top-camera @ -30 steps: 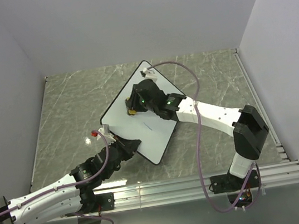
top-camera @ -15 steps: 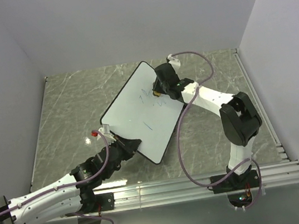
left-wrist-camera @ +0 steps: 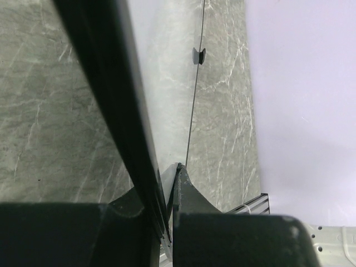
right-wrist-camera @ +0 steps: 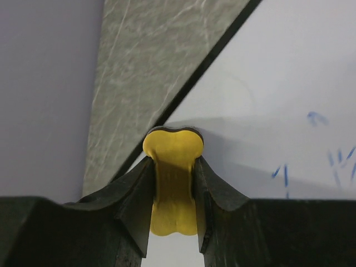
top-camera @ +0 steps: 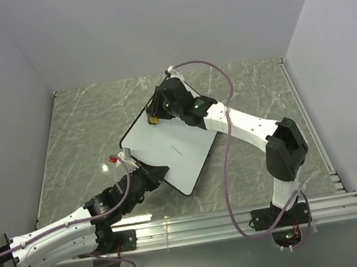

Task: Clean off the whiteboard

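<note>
The whiteboard (top-camera: 183, 158) lies tilted on the marble table, with a short blue stroke (top-camera: 176, 150) at its middle. My left gripper (top-camera: 160, 174) is shut on its near left edge; in the left wrist view the black rim (left-wrist-camera: 119, 111) runs between the jaws of the left gripper (left-wrist-camera: 169, 183). My right gripper (top-camera: 156, 117) is shut on a yellow bone-shaped eraser (top-camera: 154, 119) at the board's far left edge. In the right wrist view the eraser (right-wrist-camera: 172, 146) presses on the white face (right-wrist-camera: 267, 83) beside the rim, held by the right gripper (right-wrist-camera: 173, 160). Blue marks (right-wrist-camera: 336, 161) lie to its right.
The grey marble table (top-camera: 83, 127) is walled at the back and on both sides. An aluminium rail (top-camera: 245, 217) runs along the near edge. A purple cable (top-camera: 231, 146) loops above the right arm. A small red piece (top-camera: 112, 159) sits by the left arm's wrist.
The right gripper swept the eraser from the board's left part toward its far right edge and back to the far left edge. The left gripper and board stayed put.
</note>
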Motion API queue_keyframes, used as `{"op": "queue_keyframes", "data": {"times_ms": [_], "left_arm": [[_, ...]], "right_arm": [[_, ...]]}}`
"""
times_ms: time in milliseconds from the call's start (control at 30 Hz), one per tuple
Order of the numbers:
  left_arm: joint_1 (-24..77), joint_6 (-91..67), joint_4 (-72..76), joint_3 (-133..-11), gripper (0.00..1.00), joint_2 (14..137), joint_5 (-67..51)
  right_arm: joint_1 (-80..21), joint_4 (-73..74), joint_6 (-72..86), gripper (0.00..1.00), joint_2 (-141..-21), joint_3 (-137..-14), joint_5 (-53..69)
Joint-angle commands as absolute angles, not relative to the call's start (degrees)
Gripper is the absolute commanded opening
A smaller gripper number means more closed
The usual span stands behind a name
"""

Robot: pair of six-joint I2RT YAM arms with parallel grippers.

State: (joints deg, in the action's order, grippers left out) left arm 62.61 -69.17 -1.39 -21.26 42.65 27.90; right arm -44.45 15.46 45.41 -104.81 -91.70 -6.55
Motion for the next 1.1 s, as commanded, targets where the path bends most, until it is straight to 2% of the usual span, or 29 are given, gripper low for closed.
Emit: {"op": "queue_keyframes", "data": {"times_ms": [0,167,467,600,867,1067], "left_arm": [[65.65,-60.38,-23.29,-19.25,0.0,46.32,10.28],[65.92,-60.73,-23.64,-19.25,0.0,45.7,10.63],[66.62,-61.08,-23.91,-19.25,0.0,45.79,10.81],[67.15,-61.26,-24.34,-19.51,0.0,46.05,11.07],[67.85,-61.7,-24.7,-19.34,0.0,45.09,11.6],[67.85,-61.35,-24.26,-19.34,0.0,45.53,11.51]], "right_arm": [[-46.58,18.02,49.56,0.0,-105.03,-85.27,-0.18],[-44.65,18.37,48.0,0.0,-105.03,-80.87,-1.92],[-32.8,15.82,44.3,0.0,-107.39,-76.11,-4.22],[-31.03,16.26,43.42,0.0,-109.33,-75.24,-4.66],[-33.04,15.12,47.98,0.0,-109.26,-74.44,-0.18],[-37.43,16.08,50.89,0.0,-109.07,-84.8,5.62]]}}
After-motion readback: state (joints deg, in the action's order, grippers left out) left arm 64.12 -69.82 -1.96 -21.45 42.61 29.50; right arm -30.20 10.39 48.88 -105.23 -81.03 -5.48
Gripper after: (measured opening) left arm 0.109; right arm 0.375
